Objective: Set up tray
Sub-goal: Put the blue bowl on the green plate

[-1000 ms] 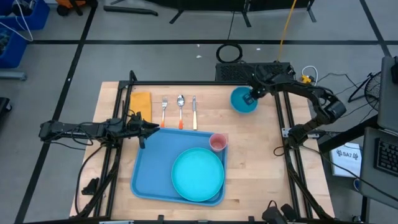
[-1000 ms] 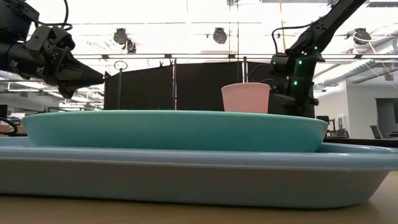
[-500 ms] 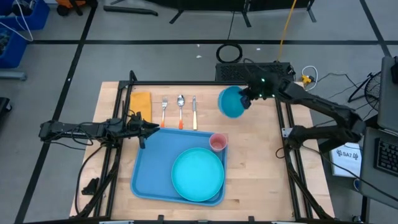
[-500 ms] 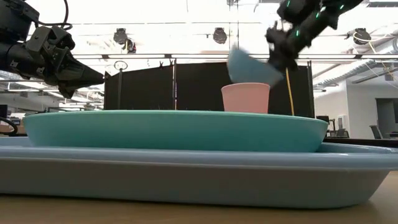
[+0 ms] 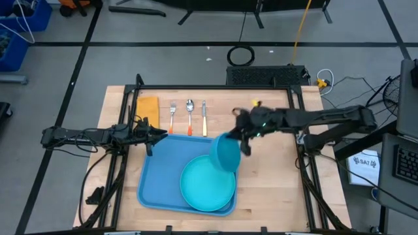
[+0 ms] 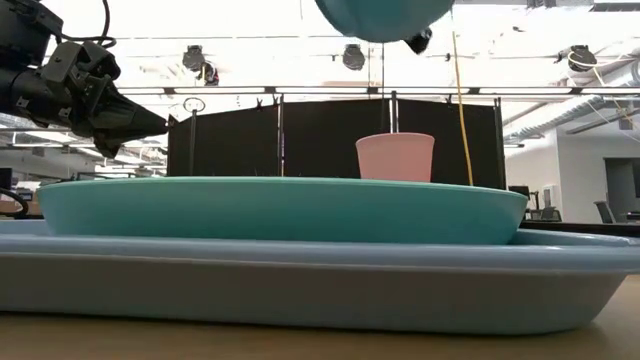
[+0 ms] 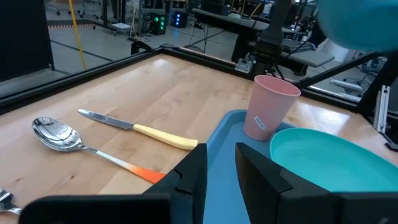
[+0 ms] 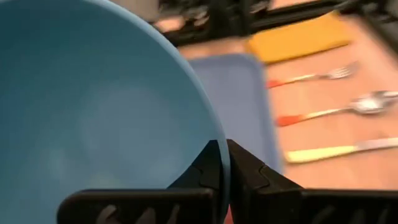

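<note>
Presently the light-blue tray (image 5: 157, 171) lies on the wooden table (image 5: 274, 189), carrying a round teal plate (image 5: 208, 185) and a pink cup (image 7: 271, 107) at its far corner. Beyond the tray's far edge lie a fork (image 5: 172, 113), spoon (image 5: 189, 112), knife (image 5: 204, 117) and yellow napkin (image 5: 147, 108). The right gripper (image 5: 236, 140) pinches the rim of a blue bowl (image 5: 226, 153), held tilted in the air above the tray, over the cup. The left gripper (image 5: 159, 134) hovers at the tray's far left corner, fingers slightly apart, holding nothing.
</note>
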Tool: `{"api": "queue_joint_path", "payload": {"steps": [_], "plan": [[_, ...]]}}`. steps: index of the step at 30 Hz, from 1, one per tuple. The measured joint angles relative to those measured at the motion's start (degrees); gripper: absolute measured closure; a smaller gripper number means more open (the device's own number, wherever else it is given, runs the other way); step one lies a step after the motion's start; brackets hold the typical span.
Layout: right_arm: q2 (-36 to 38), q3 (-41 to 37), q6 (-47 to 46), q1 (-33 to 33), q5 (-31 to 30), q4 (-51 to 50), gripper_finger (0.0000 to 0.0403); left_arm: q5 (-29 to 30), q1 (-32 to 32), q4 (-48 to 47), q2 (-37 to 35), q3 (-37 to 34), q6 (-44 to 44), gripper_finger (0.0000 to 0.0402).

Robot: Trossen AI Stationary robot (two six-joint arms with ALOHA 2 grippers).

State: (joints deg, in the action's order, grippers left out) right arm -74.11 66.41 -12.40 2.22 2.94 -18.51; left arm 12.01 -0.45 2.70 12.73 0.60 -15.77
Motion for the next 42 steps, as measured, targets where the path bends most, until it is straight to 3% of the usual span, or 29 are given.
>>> {"api": "queue_joint_path", "payload": {"steps": [7, 14, 25, 42], "plan": [[-14.53, 9.59, -2.01, 7.83, 0.07, -8.5, 0.0402, 0.0, 0.02, 0.14, 0.0, 0.0, -0.02, 0.0314], [-25.12, 14.53, -1.46, 10.21, 0.07, -11.33, 0.0402, 0.0, 0.04, 0.44, 0.0, -0.02, -0.04, 0.0314], [-31.17, 14.7, -0.4, 10.37, -1.7, -18.82, 0.0403, -0.43, 0.04, 0.45, 0.0, -0.02, -1.3, 0.0314], [-31.32, 14.7, -4.76, 11.8, -1.57, -32.41, 0.0403, -1.46, 0.04, 0.37, 0.0, -0.02, -1.22, 0.0314]]}}
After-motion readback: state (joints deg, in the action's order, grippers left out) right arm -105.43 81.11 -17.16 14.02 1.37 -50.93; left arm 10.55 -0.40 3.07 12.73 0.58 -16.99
